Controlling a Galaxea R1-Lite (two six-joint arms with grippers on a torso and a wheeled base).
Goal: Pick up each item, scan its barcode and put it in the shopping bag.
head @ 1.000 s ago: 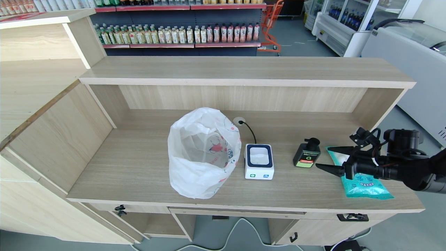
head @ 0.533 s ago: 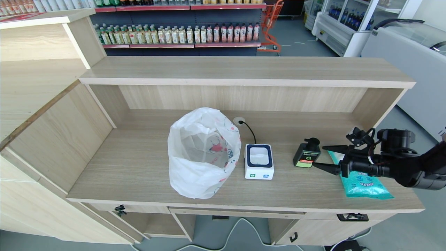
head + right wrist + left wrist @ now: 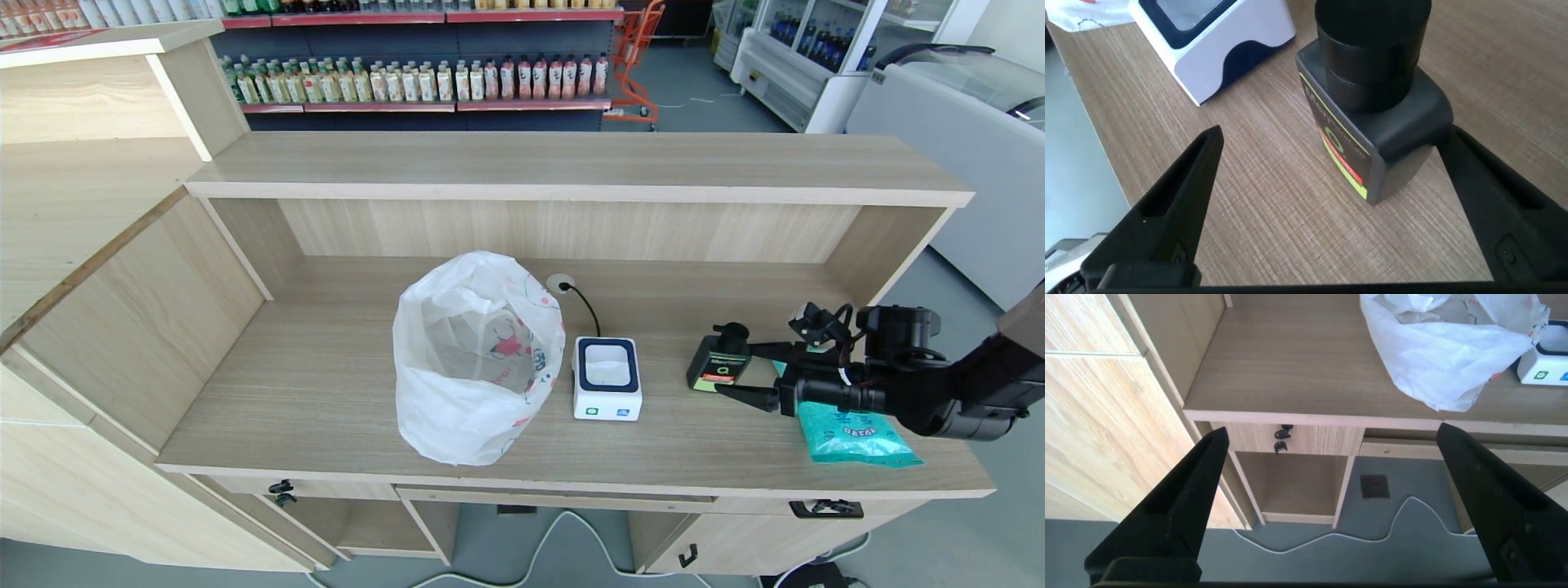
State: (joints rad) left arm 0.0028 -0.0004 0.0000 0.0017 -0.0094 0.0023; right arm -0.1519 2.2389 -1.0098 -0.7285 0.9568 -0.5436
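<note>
At the right end of the table (image 3: 326, 384), I have the right gripper (image 3: 735, 367) spread wide. Its fingers sit either side of a small dark bottle (image 3: 710, 371) with a black cap, with a gap on one side only. The bottle stands between a white barcode scanner (image 3: 606, 377) and a teal snack packet (image 3: 853, 429) lying near the front right corner. The white shopping bag (image 3: 478, 359) sits mid-table just beside the scanner, mouth open. My left gripper (image 3: 1333, 431) hangs wide open off the table's front edge, holding nothing.
</note>
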